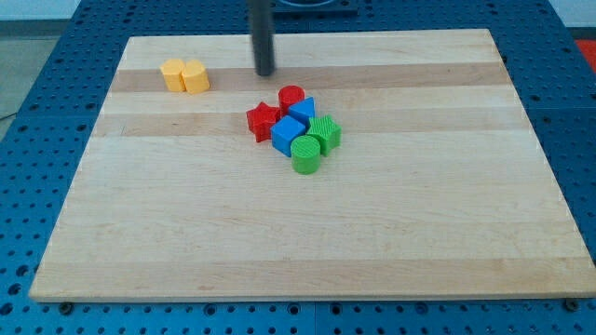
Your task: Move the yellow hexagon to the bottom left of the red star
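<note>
Two yellow blocks touch each other near the view's top left: one (pixel 173 74) on the left and one (pixel 196 77) on the right; I cannot tell for sure which is the hexagon. The red star (pixel 263 121) lies at the left end of a cluster near the middle of the board. My tip (pixel 266 72) stands over bare board beyond the star, to the right of the yellow blocks and apart from them.
The cluster also holds a red cylinder (pixel 291 97), two blue blocks (pixel 302 113) (pixel 288 134), a green block (pixel 325 133) and a green cylinder (pixel 305 154). The wooden board (pixel 279 233) lies on a blue perforated table.
</note>
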